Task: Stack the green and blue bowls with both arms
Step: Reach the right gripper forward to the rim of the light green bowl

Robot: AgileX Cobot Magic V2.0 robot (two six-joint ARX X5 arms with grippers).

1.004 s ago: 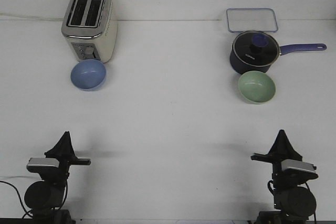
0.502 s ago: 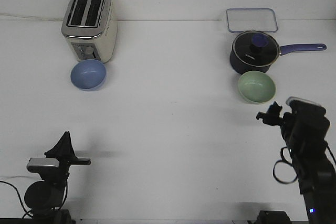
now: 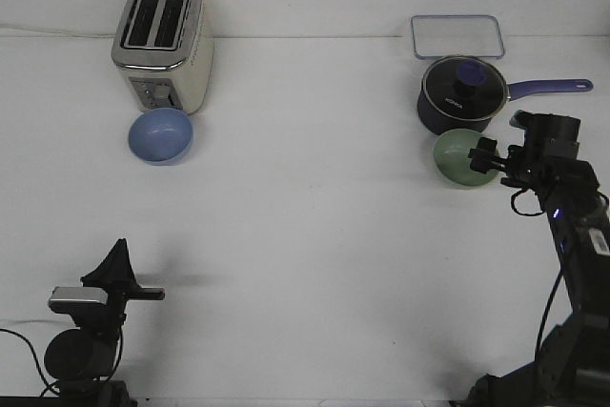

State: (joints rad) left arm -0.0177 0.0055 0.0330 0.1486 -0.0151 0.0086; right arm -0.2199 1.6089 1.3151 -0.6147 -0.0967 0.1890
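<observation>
The pale green bowl (image 3: 462, 157) sits upright on the white table just in front of the navy saucepan. My right gripper (image 3: 486, 157) is at the bowl's right rim, its jaws apart by the rim; I cannot tell whether it touches. The periwinkle blue bowl (image 3: 160, 135) sits upright at the far left, right in front of the toaster. My left gripper (image 3: 119, 253) is folded back at the near left edge, fingers pointing level and together, far from the blue bowl.
A cream toaster (image 3: 162, 45) stands behind the blue bowl. A navy lidded saucepan (image 3: 461, 94) with a long handle pointing right stands behind the green bowl. A clear rectangular container lid (image 3: 457, 35) lies behind the pan.
My right arm has risen from its folded rest pose and reached forward to the green bowl's right rim. The left arm and both bowls have not moved.
</observation>
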